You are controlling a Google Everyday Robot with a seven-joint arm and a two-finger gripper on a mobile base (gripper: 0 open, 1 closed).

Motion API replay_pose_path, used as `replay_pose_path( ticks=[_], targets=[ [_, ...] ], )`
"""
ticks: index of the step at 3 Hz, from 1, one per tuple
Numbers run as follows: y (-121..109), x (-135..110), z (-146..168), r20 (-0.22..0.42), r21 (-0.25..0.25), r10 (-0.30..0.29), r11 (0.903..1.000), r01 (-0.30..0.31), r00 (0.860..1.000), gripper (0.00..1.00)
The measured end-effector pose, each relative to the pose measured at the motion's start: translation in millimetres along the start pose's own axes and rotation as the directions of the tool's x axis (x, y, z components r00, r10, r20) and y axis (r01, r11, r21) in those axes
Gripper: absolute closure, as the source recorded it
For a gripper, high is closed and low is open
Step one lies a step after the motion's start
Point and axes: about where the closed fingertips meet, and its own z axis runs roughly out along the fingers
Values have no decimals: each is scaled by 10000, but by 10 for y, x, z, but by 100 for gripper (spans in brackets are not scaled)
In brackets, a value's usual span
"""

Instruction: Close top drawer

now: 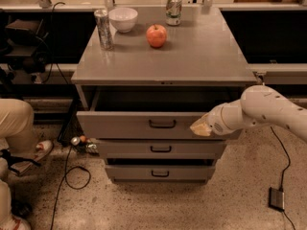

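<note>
Grey metal three-drawer cabinet [192, 56], flat matte top; its wide grey metal top drawer [124, 124], uppermost, flat-fronted with a small dark loop handle [162, 124], stands partly pulled out. Smooth white robot arm [268, 110] reaches in low from the right, tan-tipped gripper [201, 127] at the drawer front's right part, closed. Round red apple [156, 35] on the cabinet top.

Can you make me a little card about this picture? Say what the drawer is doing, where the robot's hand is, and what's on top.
top drawer: open, pulled out
gripper: at the right end of the top drawer's front panel
cabinet: grey, three drawers
on top: tall can, bowl, apple, second can
left side: a person's leg
job: not done yet
</note>
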Motion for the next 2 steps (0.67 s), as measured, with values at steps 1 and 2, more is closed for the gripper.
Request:
replay_pose_path(
  ticks=[1,2],
  targets=[
    [-39,-122,71,202,-118,-179,9998,182,9996,100],
    [-137,-308,208,505,-333,-423,9985,440,9978,100]
  ],
)
